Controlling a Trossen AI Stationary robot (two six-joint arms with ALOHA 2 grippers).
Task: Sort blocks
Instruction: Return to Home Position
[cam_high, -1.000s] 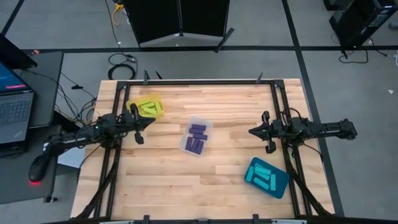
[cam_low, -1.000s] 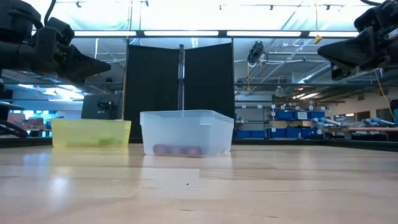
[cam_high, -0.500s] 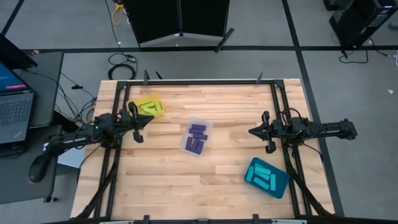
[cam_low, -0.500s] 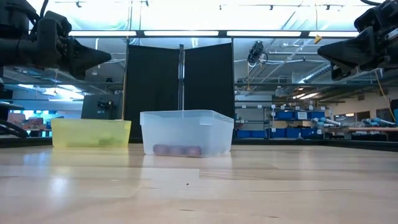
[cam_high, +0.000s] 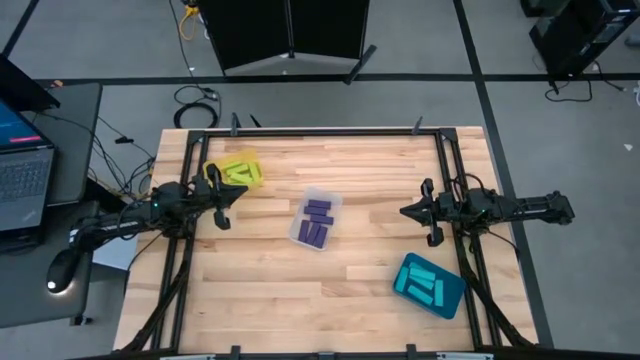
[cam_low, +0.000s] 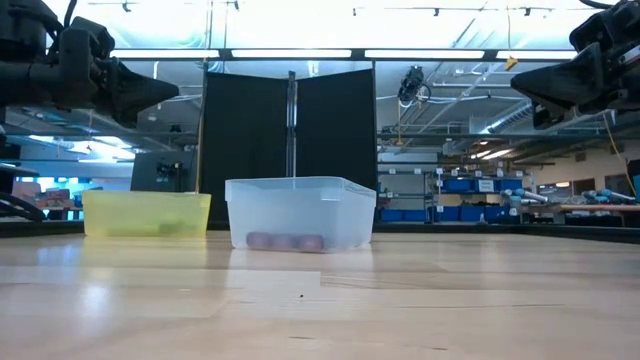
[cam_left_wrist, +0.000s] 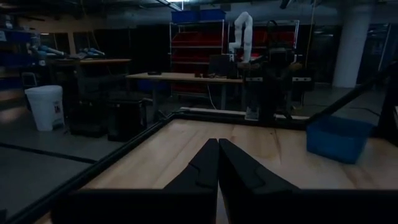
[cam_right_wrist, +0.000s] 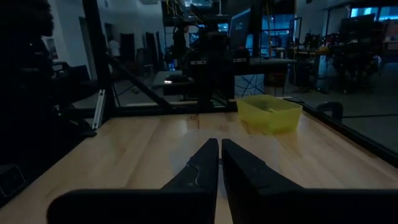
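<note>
Shows left gripper (cam_left_wrist: 218, 142) drawn back slightly from a second ago, fingers pressed together; right gripper (cam_right_wrist: 220, 142) unmoved, likewise closed, empty; blocks (cam_high: 316, 222) unchanged.

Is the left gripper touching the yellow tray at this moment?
Apart. The low view shows the left gripper hanging well above the yellow tray, with the room's background visible between them.
</note>
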